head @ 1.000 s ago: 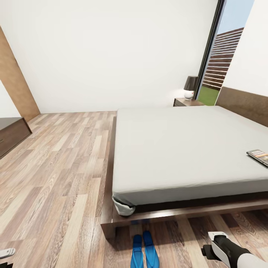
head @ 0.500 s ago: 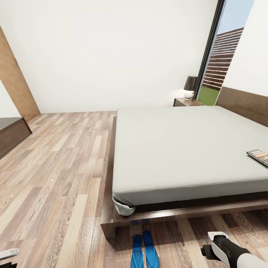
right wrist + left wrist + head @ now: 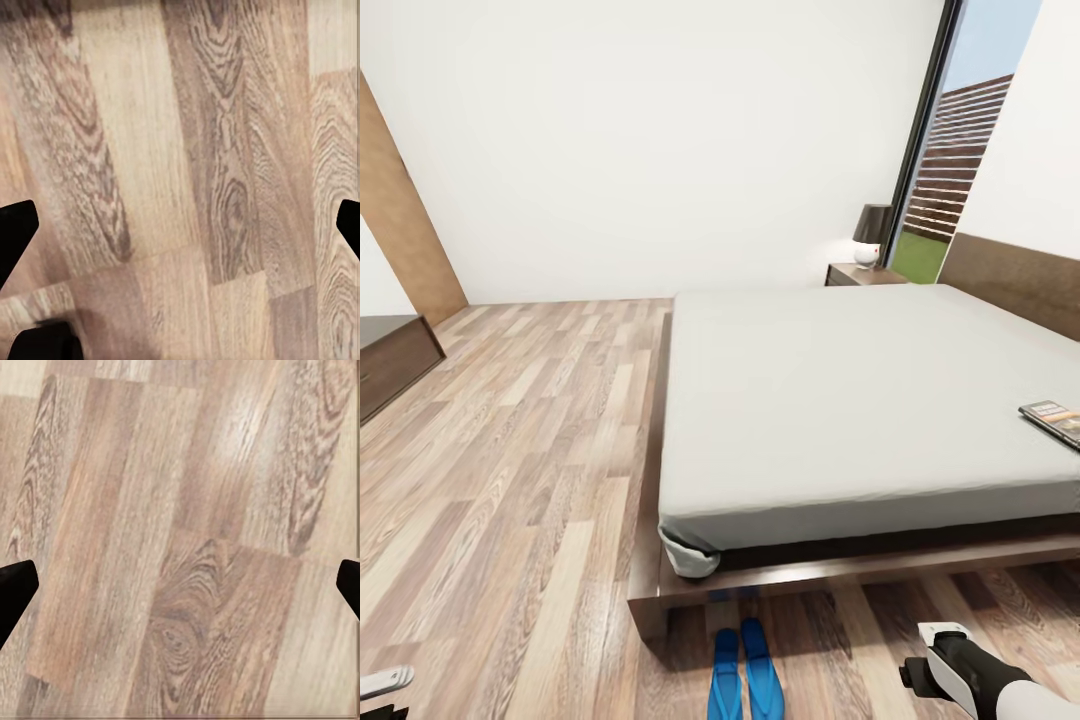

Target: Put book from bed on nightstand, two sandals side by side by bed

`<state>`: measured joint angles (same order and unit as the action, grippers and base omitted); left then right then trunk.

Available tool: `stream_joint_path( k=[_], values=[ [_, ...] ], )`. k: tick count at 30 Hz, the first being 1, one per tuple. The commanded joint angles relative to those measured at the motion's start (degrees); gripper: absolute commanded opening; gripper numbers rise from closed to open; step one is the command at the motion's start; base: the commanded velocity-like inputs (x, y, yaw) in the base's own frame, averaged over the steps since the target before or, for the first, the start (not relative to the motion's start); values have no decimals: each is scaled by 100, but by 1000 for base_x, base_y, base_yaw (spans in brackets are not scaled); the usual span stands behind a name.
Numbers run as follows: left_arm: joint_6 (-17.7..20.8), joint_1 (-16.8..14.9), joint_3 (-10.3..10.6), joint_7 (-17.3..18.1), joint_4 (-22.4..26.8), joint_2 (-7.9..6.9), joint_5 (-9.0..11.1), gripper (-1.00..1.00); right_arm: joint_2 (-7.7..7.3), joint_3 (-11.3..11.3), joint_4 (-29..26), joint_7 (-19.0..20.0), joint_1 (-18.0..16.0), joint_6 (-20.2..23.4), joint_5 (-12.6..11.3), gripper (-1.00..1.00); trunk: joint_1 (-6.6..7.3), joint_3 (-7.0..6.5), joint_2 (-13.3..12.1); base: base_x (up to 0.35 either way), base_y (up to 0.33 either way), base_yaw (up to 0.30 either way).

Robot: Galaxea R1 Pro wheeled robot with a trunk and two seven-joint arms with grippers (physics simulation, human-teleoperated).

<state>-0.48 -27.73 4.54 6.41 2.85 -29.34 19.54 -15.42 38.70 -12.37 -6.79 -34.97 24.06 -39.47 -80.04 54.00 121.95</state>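
Grippers first: in both wrist views we see the two black fingertips at opposite edges of the frame, so the left gripper [image 3: 180, 585] and the right gripper [image 3: 180, 225] each stand with fingers wide apart and nothing between them, pointing down at bare wood floor [image 3: 187, 510]. In the head view the right gripper [image 3: 932, 668] sits low at the lower right corner and a sliver of the left gripper [image 3: 380, 682] at the lower left corner; we judge the arms are kept low and out of the way while the base lines up with the bed [image 3: 840, 400]. Centre bottom of the frame, the two sandals [image 3: 745, 672] lie side by side, touching or nearly so, on the floor just beside the foot of the bed frame, so that part of the task looks done. At the right edge of the frame the book [image 3: 1055, 420] lies flat on the grey mattress, well apart from both grippers. In the upper right, beside the headboard, a nightstand [image 3: 860, 274] carries a lamp [image 3: 872, 234]; we reckon it is where the book could go.
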Motion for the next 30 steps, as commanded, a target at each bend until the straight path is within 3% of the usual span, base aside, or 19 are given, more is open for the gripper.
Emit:
stream_joint_path(
  k=[1, 24, 30],
  values=[
    [-5, -4, 47, 19, -4, -3, 59, 100, -5, 43, -20, -42, -1, 28, -61, 100, 2, 5, 2, -93, -128, 0],
    [-6, -4, 53, 20, -4, 37, 59, 100, -1, 46, -21, -42, -1, 27, -61, 100, 2, 5, 2, -33, -33, 0],
    [-10, -4, 50, 26, -4, 69, 59, 100, 3, 45, -23, -42, -1, 24, -61, 100, 134, -103, -238, 0, 0, 0]
  ],
)
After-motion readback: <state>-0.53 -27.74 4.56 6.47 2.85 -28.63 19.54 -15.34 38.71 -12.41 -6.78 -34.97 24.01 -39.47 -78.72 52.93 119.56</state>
